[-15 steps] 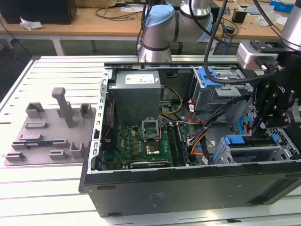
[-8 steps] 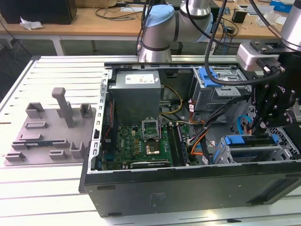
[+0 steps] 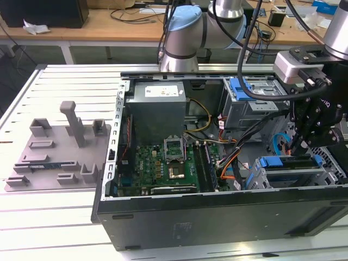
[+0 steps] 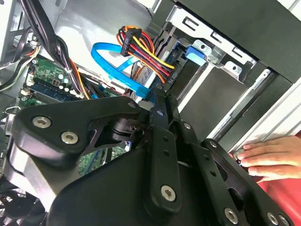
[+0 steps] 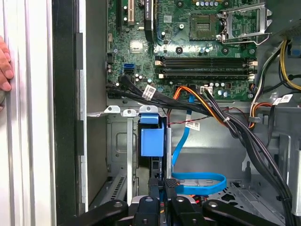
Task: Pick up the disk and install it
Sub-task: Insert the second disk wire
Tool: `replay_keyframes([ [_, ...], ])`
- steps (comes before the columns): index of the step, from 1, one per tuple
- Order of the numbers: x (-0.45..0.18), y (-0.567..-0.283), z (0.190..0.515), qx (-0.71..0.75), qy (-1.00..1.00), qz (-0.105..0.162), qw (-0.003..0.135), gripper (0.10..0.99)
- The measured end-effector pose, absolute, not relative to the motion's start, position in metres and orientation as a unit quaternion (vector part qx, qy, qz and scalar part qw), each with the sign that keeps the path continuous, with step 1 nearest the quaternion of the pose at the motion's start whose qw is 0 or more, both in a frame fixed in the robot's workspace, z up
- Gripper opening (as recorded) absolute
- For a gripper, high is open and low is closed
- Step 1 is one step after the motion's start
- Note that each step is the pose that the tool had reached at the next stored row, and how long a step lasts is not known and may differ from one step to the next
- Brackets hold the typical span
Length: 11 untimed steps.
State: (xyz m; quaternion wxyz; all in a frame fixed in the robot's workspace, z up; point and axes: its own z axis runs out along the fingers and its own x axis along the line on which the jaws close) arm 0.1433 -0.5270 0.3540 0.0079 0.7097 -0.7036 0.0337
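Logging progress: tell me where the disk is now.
In the exterior view, the disk sits in the grey drive cage on the exterior view's right, just below the end effector.

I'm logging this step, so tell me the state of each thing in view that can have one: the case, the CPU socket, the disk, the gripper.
Computer case: on its side, side panel off.
CPU socket: empty, retention frame open.
Disk: on edge in the front drive cage, blue carrier facing up.
Blue data cable: looped loose on the case floor.
Gripper: closed on the disk's edge.
Person's hand: resting flat beside the case.
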Motion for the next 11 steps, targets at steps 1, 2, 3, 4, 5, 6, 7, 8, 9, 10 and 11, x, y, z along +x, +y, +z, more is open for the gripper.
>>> replay_keyframes([
  [1,0.1433,-0.527,0.354,0.71,-0.704,0.034,0.008,0.161],
  [2,0.1433,-0.527,0.3539,0.71,-0.704,0.034,0.008,0.161],
  [3,0.1433,-0.527,0.3539,0.71,-0.704,0.034,0.008,0.161],
  [4,0.1433,-0.527,0.3537,0.71,-0.704,0.034,0.008,0.161],
  [5,0.1433,-0.527,0.3534,0.71,-0.704,0.034,0.008,0.161],
  [6,0.1433,-0.527,0.353,0.71,-0.704,0.034,0.008,0.161],
  [7,0.1433,-0.527,0.3527,0.71,-0.703,0.034,0.008,0.161],
  [8,0.1433,-0.527,0.3524,0.71,-0.703,0.034,0.008,0.161],
  [9,0.1433,-0.527,0.3521,0.71,-0.703,0.034,0.008,0.161],
  [10,0.1433,-0.527,0.3517,0.71,-0.703,0.034,0.008,0.161],
  [11,0.1433,-0.527,0.3512,0.71,-0.703,0.034,0.008,0.161],
])
